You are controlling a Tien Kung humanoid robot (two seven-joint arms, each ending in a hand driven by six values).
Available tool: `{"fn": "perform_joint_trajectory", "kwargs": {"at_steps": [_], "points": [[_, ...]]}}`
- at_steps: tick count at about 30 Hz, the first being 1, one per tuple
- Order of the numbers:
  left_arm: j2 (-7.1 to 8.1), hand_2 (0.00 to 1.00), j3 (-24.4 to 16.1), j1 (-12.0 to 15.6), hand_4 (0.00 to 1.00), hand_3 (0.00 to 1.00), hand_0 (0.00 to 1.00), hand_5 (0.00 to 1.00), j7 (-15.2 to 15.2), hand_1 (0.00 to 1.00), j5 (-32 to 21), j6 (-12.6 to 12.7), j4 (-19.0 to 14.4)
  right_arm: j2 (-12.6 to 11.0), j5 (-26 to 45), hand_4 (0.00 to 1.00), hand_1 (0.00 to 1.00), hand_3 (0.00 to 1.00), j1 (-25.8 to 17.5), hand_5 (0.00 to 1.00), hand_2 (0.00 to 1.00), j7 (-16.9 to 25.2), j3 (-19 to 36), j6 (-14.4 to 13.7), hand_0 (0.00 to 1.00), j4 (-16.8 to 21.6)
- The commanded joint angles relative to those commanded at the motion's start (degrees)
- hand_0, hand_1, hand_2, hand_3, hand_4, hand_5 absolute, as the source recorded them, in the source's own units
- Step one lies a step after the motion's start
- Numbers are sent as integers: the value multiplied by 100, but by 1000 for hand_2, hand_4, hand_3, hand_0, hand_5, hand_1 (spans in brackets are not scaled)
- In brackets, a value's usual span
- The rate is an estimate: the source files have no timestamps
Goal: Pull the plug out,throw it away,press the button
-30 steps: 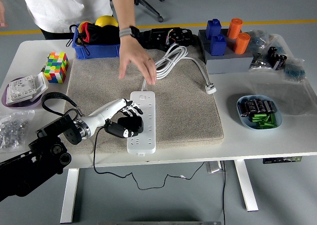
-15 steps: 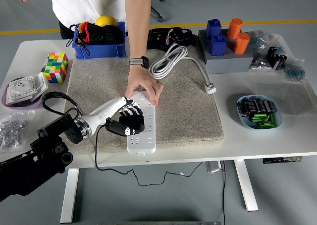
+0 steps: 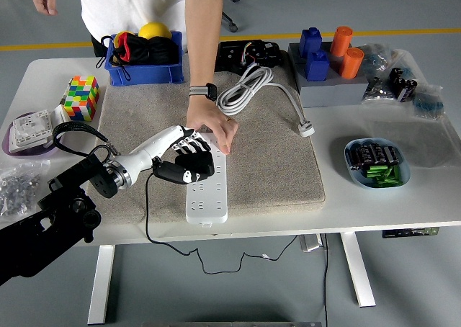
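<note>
Plug [image 3: 189, 172] black, blocky, in left hand [image 3: 184, 158]

1. We see a white counter [image 3: 403, 197] with a beige mat [image 3: 281, 161] spread over its middle.
2. At the far left edge of the mat stands a blue bin [image 3: 144, 71] holding a yellow ball [image 3: 155, 30] and dark, tangled items.
3. Left of the mat we find a colourful puzzle cube [image 3: 81, 97], and nearer us a purple dish [image 3: 29, 145] carrying white parts.
4. A clear bag of small metal parts [image 3: 16, 185] lies at the near left corner.
5. On the far right, a grey block [image 3: 331, 89] carries blue and orange pieces.
6. Right of the mat sits a blue bowl of batteries [image 3: 377, 163].
</note>
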Motion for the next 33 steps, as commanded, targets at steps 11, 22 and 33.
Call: {"fn": "perform_joint_trajectory", "kwargs": {"at_steps": [11, 22, 33], "points": [[-3, 326, -650, -208, 674, 554, 497, 2, -73, 324, 149, 57, 1051, 2, 5, 660, 659, 616, -7, 480, 648, 4, -10, -13, 748, 0], [-135, 421, -343, -336, 726, 583, 608, 2, -182, 436, -21, 61, 1797, 4, 15, 660, 659, 616, 5, 480, 648, 4, -14, -19, 748, 0], [-184, 669, -182, -376, 853, 725, 754, 2, -240, 732, -82, 40, 1998, 9, 10, 660, 660, 616, -1, 480, 647, 0, -12, -14, 748, 0]]}}
